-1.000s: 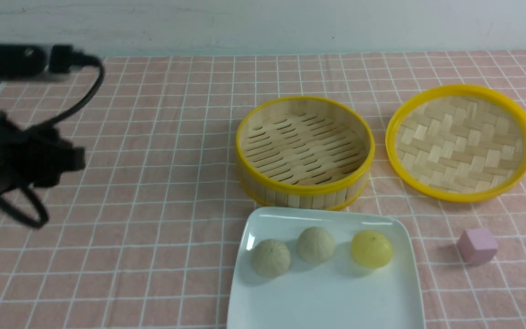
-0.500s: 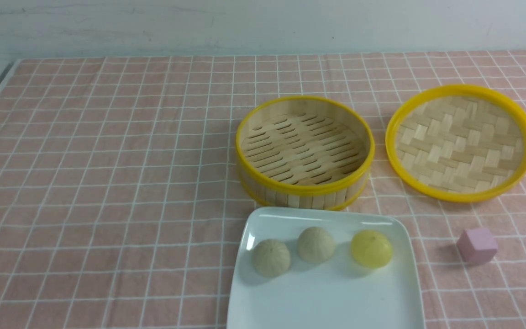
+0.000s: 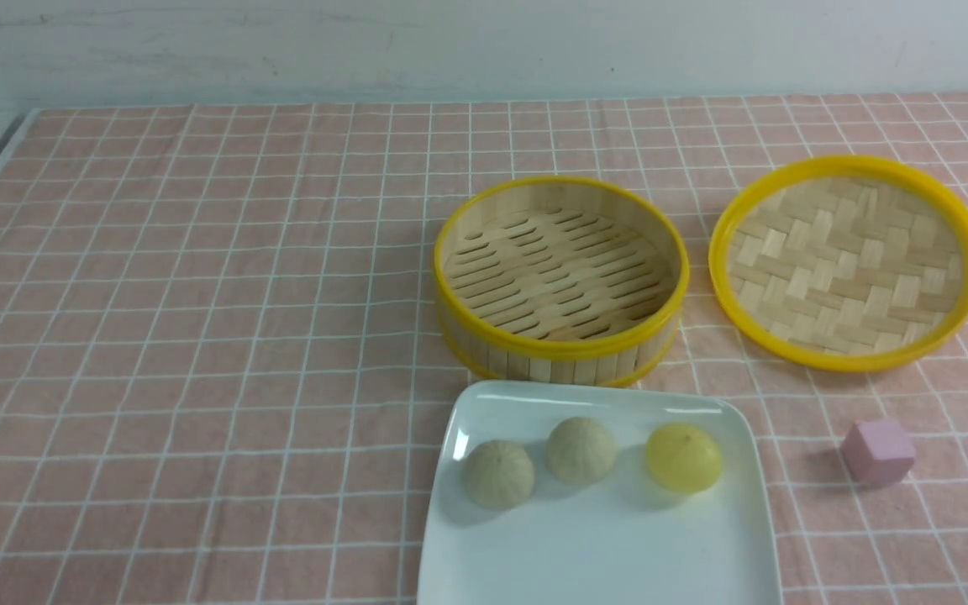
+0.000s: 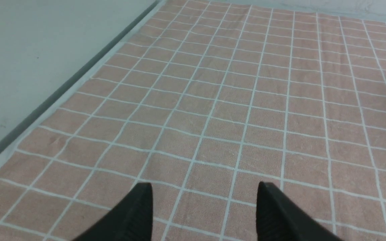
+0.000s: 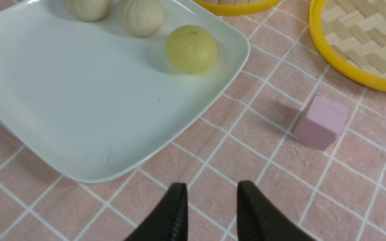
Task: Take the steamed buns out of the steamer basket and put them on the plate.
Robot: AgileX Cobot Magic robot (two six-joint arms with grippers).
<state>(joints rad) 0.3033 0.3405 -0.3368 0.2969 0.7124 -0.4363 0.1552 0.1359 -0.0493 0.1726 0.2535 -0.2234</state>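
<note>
Three steamed buns lie in a row on the white plate (image 3: 602, 555): a beige bun (image 3: 498, 473), a second beige bun (image 3: 581, 449) and a yellow bun (image 3: 684, 456). The steamer basket (image 3: 561, 281) behind the plate holds nothing. In the right wrist view the plate (image 5: 62, 110) carries the yellow bun (image 5: 191, 49) and both beige ones. My right gripper (image 5: 212, 189) hovers over bare cloth near the plate's corner, open with a narrow gap and nothing in it. My left gripper (image 4: 204, 189) is open wide over bare cloth near the table's left edge.
A shallow woven tray with a yellow rim (image 3: 849, 260) lies right of the basket. A small pink cube (image 3: 877, 452) sits right of the plate, also seen as the cube (image 5: 321, 121) in the right wrist view. The table edge (image 4: 62, 97) runs beside the left gripper.
The left arm, which stood over the table's left side a second ago, has drawn back out of the front view. Buns, plate and basket have not moved.
</note>
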